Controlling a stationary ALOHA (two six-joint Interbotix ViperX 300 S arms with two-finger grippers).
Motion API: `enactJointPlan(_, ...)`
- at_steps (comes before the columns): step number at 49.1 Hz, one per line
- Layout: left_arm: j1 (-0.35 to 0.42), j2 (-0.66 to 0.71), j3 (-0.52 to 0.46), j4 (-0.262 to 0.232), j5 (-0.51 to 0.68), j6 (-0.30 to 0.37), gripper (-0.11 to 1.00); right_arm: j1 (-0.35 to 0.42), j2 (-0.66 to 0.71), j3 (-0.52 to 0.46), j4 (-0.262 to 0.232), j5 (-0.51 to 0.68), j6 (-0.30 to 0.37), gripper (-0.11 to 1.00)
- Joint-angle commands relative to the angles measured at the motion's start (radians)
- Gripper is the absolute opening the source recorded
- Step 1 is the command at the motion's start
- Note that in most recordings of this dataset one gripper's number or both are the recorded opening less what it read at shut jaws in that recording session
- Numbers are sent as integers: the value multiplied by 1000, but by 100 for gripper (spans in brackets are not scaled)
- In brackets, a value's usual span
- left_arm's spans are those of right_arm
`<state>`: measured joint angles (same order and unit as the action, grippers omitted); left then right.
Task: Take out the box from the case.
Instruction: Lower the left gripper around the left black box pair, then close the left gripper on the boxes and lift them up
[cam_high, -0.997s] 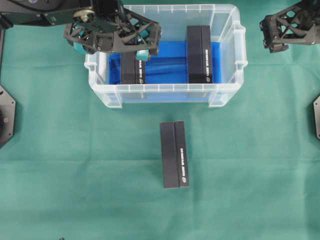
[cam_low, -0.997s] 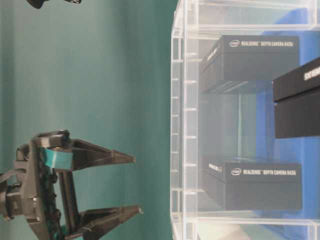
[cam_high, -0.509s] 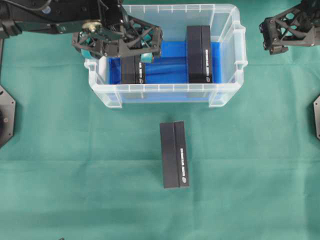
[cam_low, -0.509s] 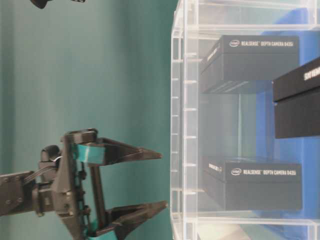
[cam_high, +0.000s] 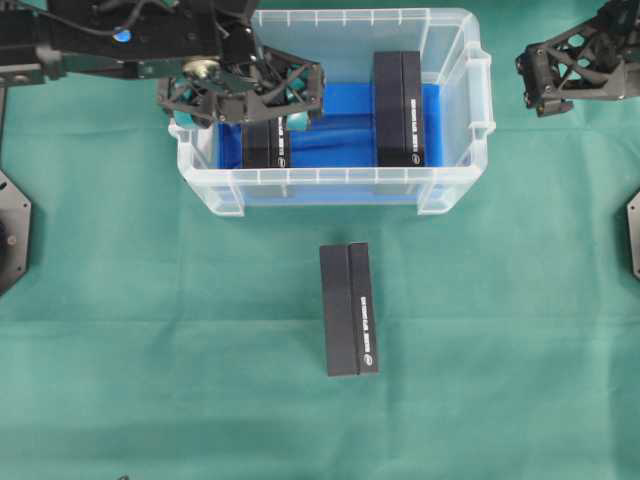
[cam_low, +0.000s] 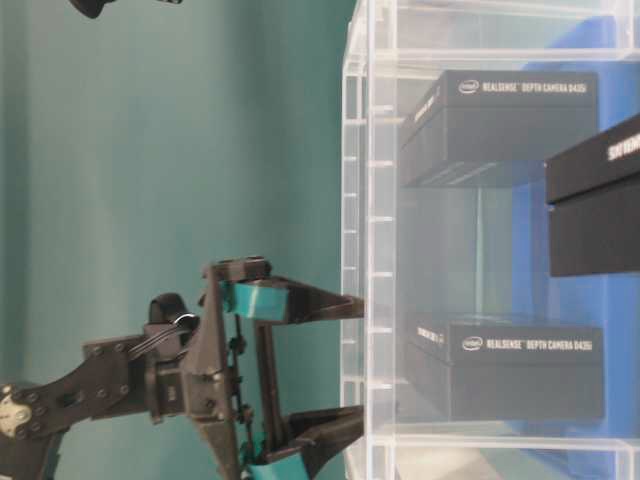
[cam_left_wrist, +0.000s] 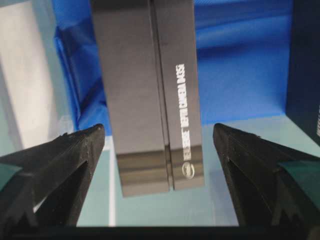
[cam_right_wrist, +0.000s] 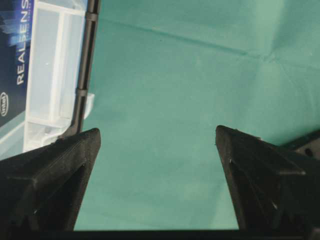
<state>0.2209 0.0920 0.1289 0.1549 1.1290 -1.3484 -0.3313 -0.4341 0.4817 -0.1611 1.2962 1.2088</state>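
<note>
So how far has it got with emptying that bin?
One box already lies on the cloth in front of the case. The left claw is open above the left box inside, straddling it, not gripping. The right box remains inside too. The right claw waits open beside the case.
</note>
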Motion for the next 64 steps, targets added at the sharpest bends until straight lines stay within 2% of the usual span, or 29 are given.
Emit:
enactJointPlan(1,9,-2,-12,5,-15,2,92,3,-11,-6,-2,-9,2,91)
enactJointPlan(64,48,25,92,5,-101,0,92,8,-11,-3,-2,-44,2,91)
